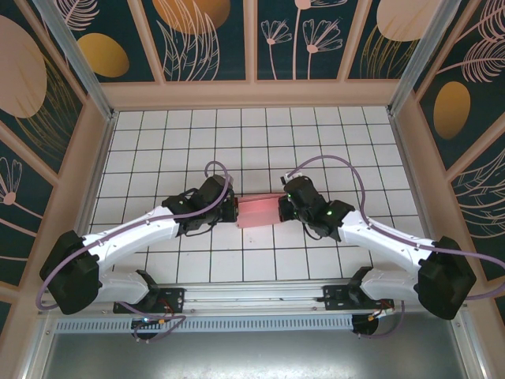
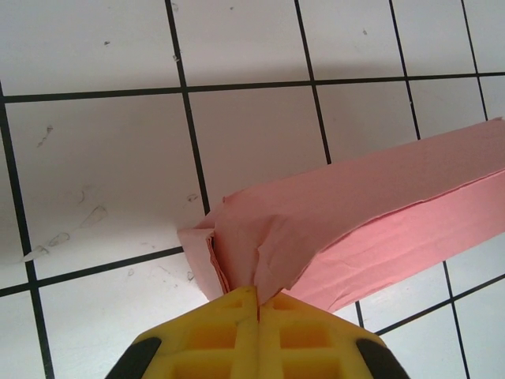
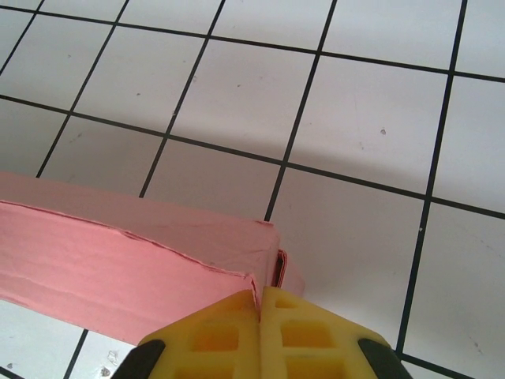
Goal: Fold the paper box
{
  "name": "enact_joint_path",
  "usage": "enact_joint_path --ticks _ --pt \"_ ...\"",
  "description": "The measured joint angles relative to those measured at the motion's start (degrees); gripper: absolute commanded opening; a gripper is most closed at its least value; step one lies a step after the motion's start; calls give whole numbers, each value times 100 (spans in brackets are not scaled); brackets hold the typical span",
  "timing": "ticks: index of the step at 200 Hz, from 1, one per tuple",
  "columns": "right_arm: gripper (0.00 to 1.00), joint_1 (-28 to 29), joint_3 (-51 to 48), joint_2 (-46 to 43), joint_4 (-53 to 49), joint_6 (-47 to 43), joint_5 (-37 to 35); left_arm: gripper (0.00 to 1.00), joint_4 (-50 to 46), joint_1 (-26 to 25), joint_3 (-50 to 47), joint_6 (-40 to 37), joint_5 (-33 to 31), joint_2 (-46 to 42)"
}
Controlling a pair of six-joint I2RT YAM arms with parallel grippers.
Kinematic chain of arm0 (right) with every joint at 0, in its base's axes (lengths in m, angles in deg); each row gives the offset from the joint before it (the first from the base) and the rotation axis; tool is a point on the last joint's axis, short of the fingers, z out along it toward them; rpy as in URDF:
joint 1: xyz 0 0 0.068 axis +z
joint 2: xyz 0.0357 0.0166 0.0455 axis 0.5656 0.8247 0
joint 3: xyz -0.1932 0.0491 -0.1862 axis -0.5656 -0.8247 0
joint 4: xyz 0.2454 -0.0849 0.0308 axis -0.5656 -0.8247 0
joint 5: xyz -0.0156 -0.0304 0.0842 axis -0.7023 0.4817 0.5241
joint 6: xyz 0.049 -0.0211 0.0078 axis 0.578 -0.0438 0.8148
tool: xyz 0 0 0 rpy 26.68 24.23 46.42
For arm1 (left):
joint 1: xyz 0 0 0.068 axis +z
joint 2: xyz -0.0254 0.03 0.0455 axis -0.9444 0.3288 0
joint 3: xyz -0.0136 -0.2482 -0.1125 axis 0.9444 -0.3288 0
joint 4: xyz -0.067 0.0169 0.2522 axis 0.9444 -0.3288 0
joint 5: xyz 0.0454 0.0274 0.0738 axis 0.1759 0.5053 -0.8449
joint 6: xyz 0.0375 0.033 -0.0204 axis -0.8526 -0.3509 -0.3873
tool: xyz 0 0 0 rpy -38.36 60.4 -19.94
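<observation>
In the centre of the frame, the pink paper box (image 1: 259, 211) is held as a small flat rectangle above the white gridded desk (image 1: 237, 134). The left end effector (image 1: 231, 210) meets its left end and the right end effector (image 1: 284, 207) its right end. Dark leaf-patterned panels (image 1: 205, 39) line the top of the frame.

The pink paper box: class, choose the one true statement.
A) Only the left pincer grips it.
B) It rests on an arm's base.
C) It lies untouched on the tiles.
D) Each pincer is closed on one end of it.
D: the left pincer is shut on the crumpled end of the pink paper box, and the right pincer is shut on the opposite end.
</observation>
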Motion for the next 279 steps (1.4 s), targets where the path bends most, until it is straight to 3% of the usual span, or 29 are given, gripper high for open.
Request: enact_joint_path --ticks 93,105,135,163,203,250,279 --pt "1 0 -321 26 358 131 -9 0 66 -4 -122 -20 4 -2" --pt "7 0 -321 13 358 129 -9 0 70 -4 -125 -20 4 -2" --pt "34 7 -321 -31 332 85 61 0 68 -4 -125 -22 7 0" --pt "52 11 -315 -190 258 81 127 0 68 -4 -122 -46 9 4" --pt "68 4 -280 -787 267 66 129 0 94 -4 -120 -66 26 20" --pt "67 -214 291 -262 404 87 79 0 138 -4 -87 -94 31 68" --pt "65 -249 470 330 363 92 7 12 153 -4 -85 -133 55 76"
